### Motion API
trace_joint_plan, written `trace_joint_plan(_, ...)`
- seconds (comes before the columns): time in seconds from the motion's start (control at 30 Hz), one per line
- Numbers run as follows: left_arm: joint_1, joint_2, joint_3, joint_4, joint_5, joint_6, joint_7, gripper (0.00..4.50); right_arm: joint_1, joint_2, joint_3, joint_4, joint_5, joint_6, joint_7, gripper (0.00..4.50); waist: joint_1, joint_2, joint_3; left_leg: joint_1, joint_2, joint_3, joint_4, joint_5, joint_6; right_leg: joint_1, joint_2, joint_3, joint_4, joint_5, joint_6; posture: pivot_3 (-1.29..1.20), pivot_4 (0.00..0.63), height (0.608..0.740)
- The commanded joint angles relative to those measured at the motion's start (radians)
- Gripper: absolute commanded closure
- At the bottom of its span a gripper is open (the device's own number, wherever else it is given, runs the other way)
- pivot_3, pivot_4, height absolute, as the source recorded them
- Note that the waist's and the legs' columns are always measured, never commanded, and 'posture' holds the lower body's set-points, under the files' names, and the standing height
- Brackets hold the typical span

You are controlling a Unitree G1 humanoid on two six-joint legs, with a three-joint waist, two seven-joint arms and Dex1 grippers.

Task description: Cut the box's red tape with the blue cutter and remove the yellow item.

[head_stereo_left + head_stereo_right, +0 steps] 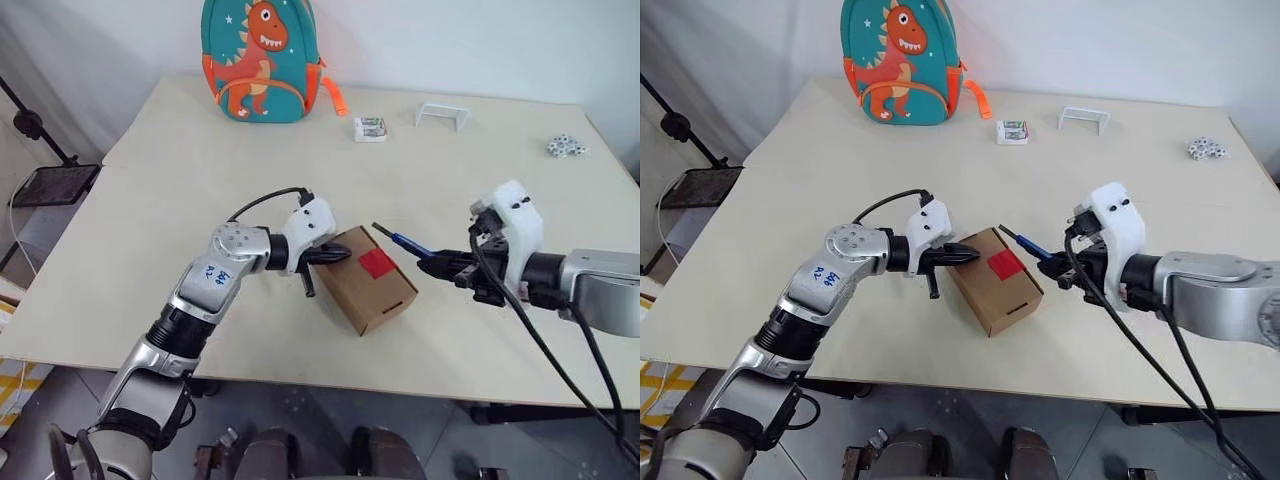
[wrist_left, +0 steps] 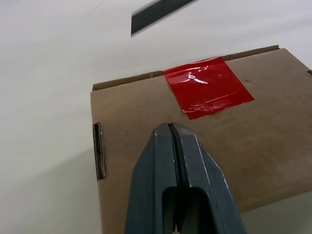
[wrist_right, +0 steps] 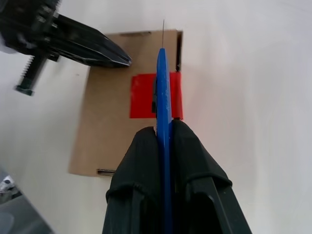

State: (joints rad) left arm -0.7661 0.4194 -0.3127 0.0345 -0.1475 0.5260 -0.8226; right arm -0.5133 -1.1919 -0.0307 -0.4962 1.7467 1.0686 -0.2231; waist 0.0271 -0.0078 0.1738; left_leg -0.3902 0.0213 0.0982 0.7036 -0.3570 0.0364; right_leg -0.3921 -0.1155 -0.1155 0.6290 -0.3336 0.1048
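- Box lies flat on the table, between the two grippers, its lid flap down.
- Red tape sits across the lid's edge on the side facing the right gripper, unbroken as far as the wrist views show.
- Left gripper has its fingers pressed together with nothing between them; the tips rest over the box's top near one corner, just short of the tape, and may be touching the cardboard.
- Right gripper is clamped on the blue cutter, which runs out ahead of the fingers.
- Cutter's thin tip is in the air just off the box's edge, clear of the tape.
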Motion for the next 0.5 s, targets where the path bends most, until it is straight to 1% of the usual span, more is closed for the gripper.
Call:
trace_joint_plan(0.03, 0.0, -0.009, -0.025, -0.018, 0.018, 0.036, -0.008, 4.5, -0.056, 0.04, 0.048, 0.03, -0.064, 0.013, -0.052, 4.43, -0.002, 0.0, 0.0, 0.0, 0.0, 0.0, 0.0, 0.0, 0.0, 0.0, 0.0, 0.0, 0.0, 0.0, 0.0, 0.0, 0.15, 0.74)
trace_joint_plan(0.13, 0.009, -0.012, -0.022, -0.029, 0.019, 0.049, -0.006, 4.5, -0.081, 0.074, 0.075, 0.056, -0.102, 0.033, -0.067, 4.43, -0.001, 0.0, 0.0, 0.0, 0.0, 0.0, 0.0, 0.0, 0.0, 0.0, 0.0, 0.0, 0.0, 0.0, 0.0, 0.0, 0.15, 0.74)
trace_joint_plan(0.3, 0.017, -0.014, -0.016, -0.038, 0.021, 0.056, -0.004, 4.5, -0.102, 0.112, 0.088, 0.06, -0.129, 0.066, -0.049, 4.43, -0.002, 0.0, 0.0, 0.0, 0.0, -0.001, 0.0, 0.0, 0.0, 0.0, 0.0, -0.001, 0.0, 0.0, 0.0, 0.0, 0.15, 0.74)
trace_joint_plan(0.5, 0.032, -0.009, -0.015, -0.053, 0.022, 0.065, -0.006, 4.5, -0.1, 0.143, 0.079, 0.054, -0.159, 0.093, -0.039, 4.43, -0.001, 0.0, 0.0, 0.0, 0.0, -0.001, 0.0, 0.0, 0.0, 0.0, 0.0, -0.001, 0.0, 0.0, 0.0, 0.0, 0.15, 0.74)
